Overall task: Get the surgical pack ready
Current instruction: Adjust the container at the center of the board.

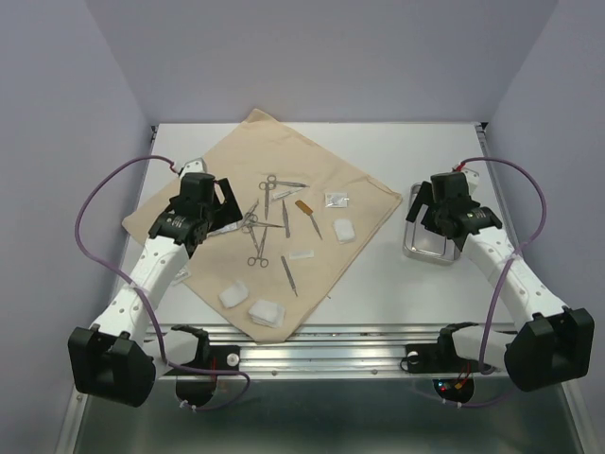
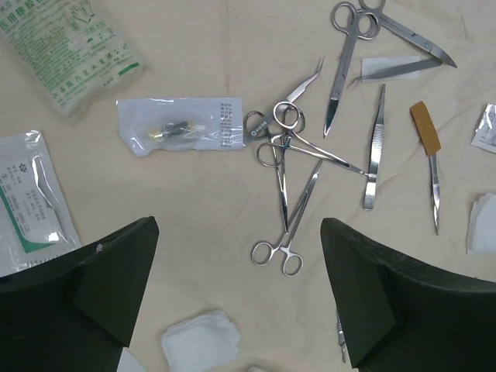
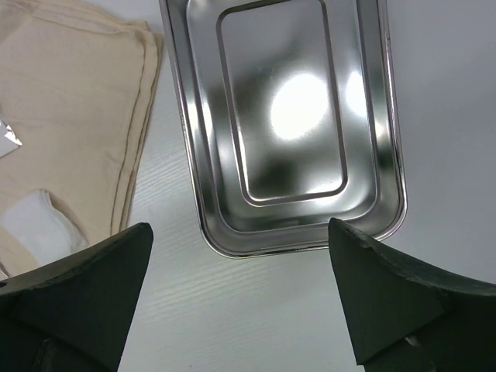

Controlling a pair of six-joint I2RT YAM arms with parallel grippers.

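Note:
The beige cloth (image 1: 265, 218) lies spread flat on the left and middle of the table. Scissors (image 2: 345, 46), tangled forceps (image 2: 288, 198), tweezers (image 2: 374, 147) and a tan-handled scalpel (image 2: 426, 132) lie on it, with white gauze pads (image 1: 234, 295) near its front edge. My left gripper (image 1: 203, 213) hovers open over the cloth's left part, and its jaws (image 2: 236, 263) frame a forceps handle and a gauze pad (image 2: 200, 345). The empty steel tray (image 3: 287, 124) sits on bare table right of the cloth. My right gripper (image 3: 239, 256) hangs open above its near end, holding nothing.
Sealed packets lie on the cloth: a green-printed one (image 2: 74, 46), a clear one (image 2: 182, 124), another at the left (image 2: 27, 194), and small ones (image 1: 336, 199) further right. Purple cables loop beside both arms. A metal rail (image 1: 331, 350) runs along the near edge.

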